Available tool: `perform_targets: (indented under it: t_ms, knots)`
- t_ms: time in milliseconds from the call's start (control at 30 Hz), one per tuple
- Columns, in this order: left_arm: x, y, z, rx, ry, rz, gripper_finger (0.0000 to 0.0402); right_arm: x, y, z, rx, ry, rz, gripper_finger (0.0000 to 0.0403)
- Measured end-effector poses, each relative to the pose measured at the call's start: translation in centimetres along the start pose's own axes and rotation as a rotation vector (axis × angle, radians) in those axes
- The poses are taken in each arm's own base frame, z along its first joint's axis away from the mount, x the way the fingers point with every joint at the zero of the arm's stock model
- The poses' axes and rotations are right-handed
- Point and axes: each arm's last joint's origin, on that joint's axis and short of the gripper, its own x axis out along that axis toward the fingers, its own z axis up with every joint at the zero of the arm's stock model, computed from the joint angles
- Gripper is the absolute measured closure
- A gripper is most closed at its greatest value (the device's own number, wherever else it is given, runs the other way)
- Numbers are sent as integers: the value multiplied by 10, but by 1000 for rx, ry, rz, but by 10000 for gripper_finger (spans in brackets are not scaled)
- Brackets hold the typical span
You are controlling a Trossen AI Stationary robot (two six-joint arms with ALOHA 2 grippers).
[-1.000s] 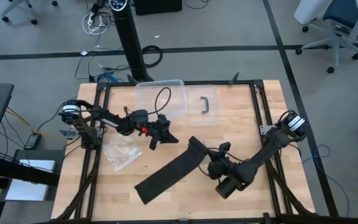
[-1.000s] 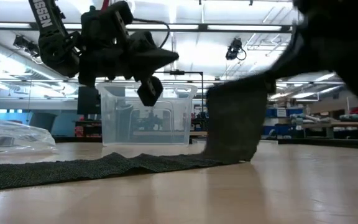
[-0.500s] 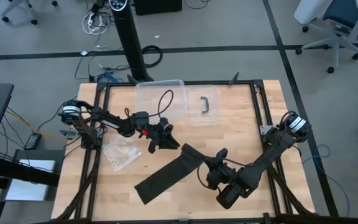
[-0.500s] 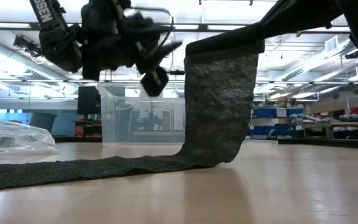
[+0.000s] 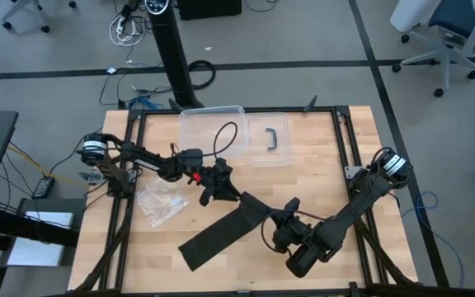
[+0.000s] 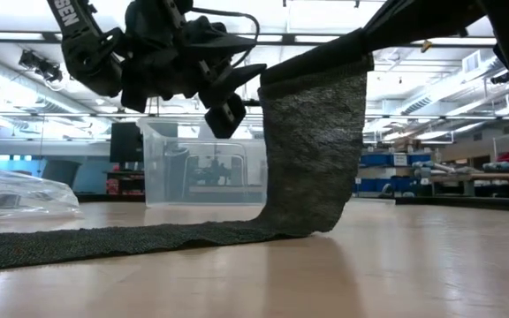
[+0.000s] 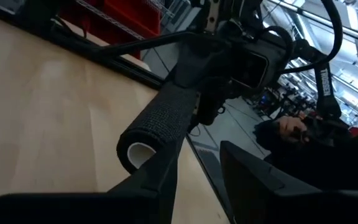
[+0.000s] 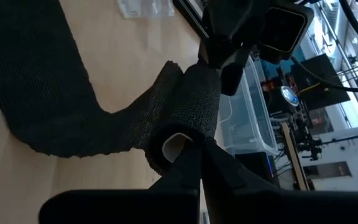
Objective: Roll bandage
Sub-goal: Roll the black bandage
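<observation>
A grey office floor with cables and a blue chair surrounds the wooden desk (image 5: 320, 177), and the low view shows a lit workshop hall behind it. Going from the left of the high view, the left arm reaches in over a crinkly clear bag (image 5: 162, 204) lying on the desk. The left gripper (image 5: 221, 191) hangs just at the raised end of the bandage (image 5: 221, 235); its fingers stand apart, both to one side of that end without clamping it, as the left wrist view shows. Behind it, toward the far edge, sit a clear plastic box (image 5: 213, 132) and its lid with a black handle (image 5: 272, 139).

From above, the bandage is a flat black strip running diagonally from the near left toward the middle of the desk. The low view adds that most of it lies flat while its right part climbs steeply off the wood into the air (image 6: 312, 150). The wrist views alone show that the lifted end is wound into a short roll with a pale core (image 7: 157, 127), (image 8: 188, 118).

Further right, the right gripper (image 5: 285, 221) holds that rolled end, its fingers (image 8: 194, 165) closed on it.
</observation>
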Motion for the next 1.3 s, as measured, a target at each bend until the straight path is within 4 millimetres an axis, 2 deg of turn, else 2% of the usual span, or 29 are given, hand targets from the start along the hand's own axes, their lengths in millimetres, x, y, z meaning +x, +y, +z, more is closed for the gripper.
perform_targets:
  t_ms: [500,1300]
  knots:
    - [-7,8,-8,-43,39,36,275,0,0,0,0,-1,-5,403]
    - [-2,1,-10,-22,0,45,275,0,0,2,-25,-8,-4,403]
